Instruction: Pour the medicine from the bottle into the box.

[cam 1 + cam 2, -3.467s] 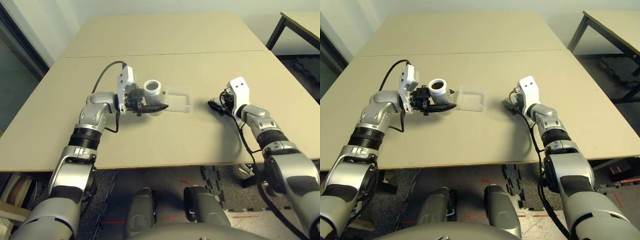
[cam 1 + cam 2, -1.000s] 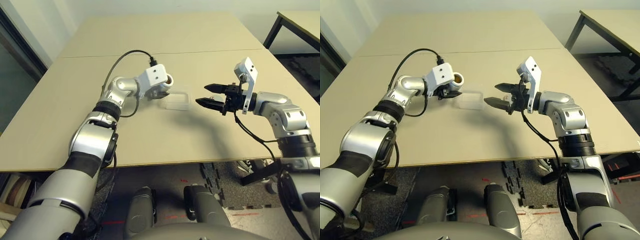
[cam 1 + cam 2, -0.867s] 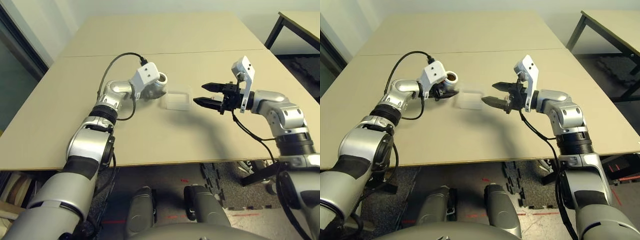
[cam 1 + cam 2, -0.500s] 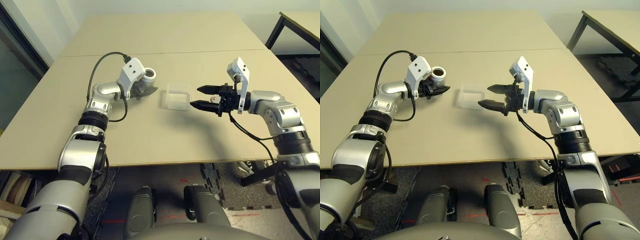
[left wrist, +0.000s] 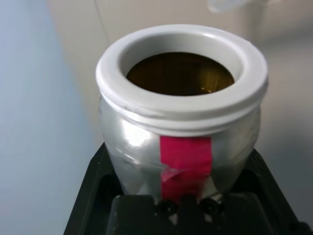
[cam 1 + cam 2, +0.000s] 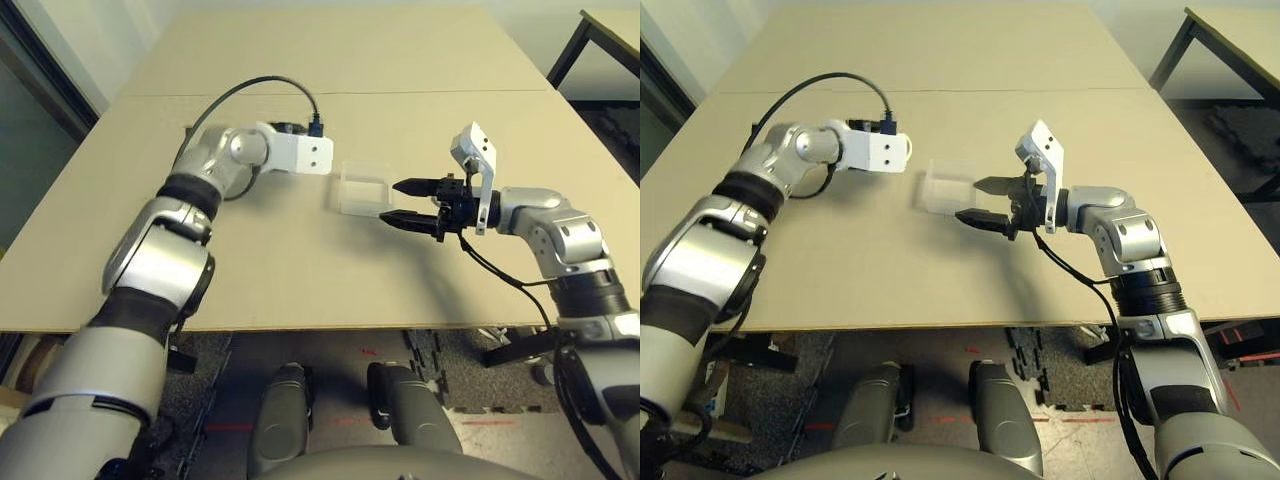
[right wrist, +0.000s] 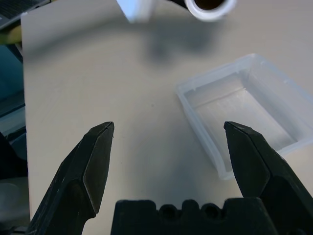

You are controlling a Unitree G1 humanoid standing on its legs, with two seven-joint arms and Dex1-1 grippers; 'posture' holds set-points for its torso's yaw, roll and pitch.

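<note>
Lying on the table (image 6: pixel 300 270), the clear box (image 6: pixel 366 192) sits just beside the right gripper (image 6: pixel 415 204) — its jaws wide apart, nothing between them. The smaller silver bottle (image 5: pixel 181 112) is off to the box's left — open-mouthed, clamped in the left gripper (image 5: pixel 183 171), red tape on its side.

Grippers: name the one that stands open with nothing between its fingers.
The right gripper, beside the clear box. The left gripper grips the silver bottle.
</note>
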